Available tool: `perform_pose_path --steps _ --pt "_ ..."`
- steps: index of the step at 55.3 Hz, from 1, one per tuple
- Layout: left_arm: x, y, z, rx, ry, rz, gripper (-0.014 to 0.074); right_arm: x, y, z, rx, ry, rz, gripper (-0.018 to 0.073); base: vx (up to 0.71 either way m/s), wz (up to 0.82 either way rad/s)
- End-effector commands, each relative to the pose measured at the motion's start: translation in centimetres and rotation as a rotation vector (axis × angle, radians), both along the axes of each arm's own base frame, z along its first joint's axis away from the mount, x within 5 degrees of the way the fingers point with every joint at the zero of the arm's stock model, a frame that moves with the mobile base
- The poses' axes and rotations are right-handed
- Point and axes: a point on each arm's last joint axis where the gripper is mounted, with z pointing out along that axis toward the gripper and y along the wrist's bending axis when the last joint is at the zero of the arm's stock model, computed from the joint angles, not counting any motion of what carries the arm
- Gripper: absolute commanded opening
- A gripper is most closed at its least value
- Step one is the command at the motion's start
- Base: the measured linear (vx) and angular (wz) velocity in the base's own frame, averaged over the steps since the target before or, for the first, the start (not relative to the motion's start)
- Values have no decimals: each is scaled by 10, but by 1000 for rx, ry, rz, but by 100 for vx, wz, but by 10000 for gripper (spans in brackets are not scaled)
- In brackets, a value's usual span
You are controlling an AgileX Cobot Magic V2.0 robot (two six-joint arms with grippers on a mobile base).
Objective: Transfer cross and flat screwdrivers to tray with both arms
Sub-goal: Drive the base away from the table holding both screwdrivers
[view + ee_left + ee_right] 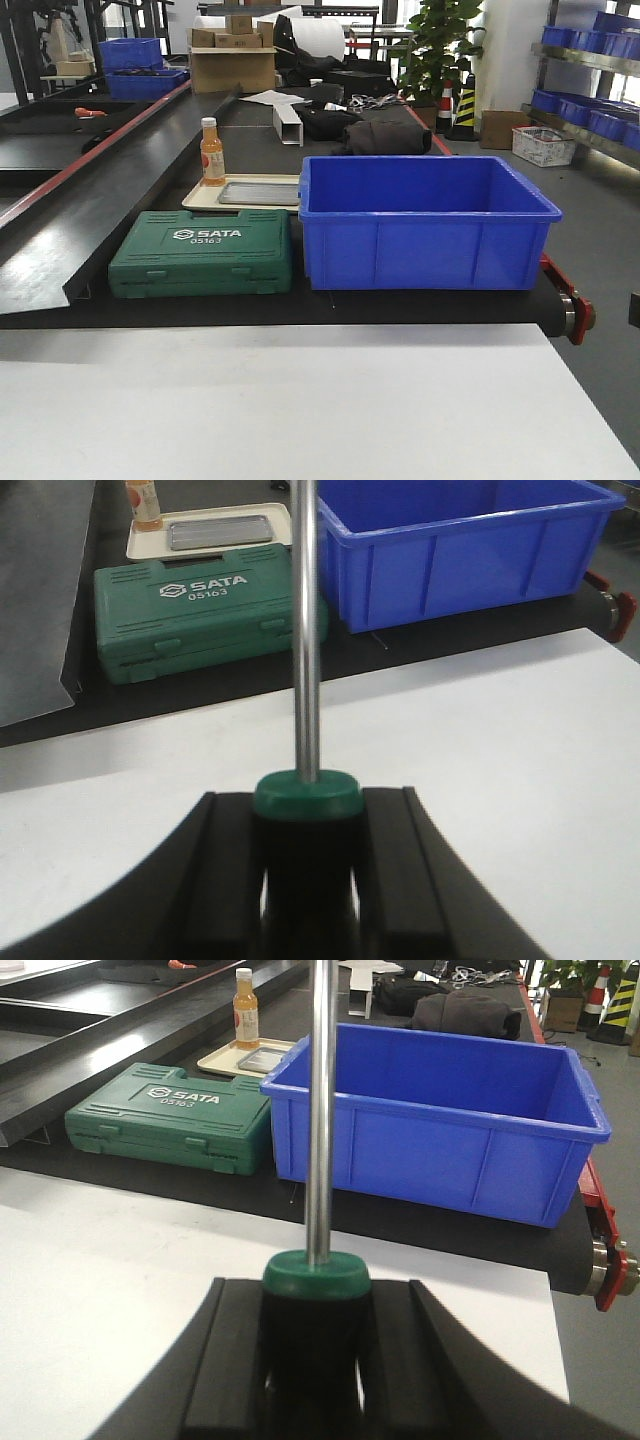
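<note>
Screwdriver one is clamped by its handle in your left hand, shaft pointing out over the white counter; screwdriver two is clamped likewise in your right hand. Behind: green case, blue bin, then grey tray resting on the cream tray.

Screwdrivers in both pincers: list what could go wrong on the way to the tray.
1. The tray lies close beside the bottle; a long shaft could tip it.
2. The bin stands high right next to the tray; the right screwdriver may catch its wall.
3. The left pincer and right pincer must both reach one narrow tray, so the left screwdriver and the other could clash.
</note>
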Motion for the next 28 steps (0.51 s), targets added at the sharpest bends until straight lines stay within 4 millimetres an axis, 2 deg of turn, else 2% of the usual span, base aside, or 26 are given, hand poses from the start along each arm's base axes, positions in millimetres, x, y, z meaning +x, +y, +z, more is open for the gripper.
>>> perform_pose_path --steps 1,28 --pt "0 1 17 -46 -108 20 -3 -2 -2 19 18 -123 -23 -8 -5 3" --pt "0 1 17 -46 -108 20 -3 -2 -2 19 18 -123 -23 -8 -15 6"
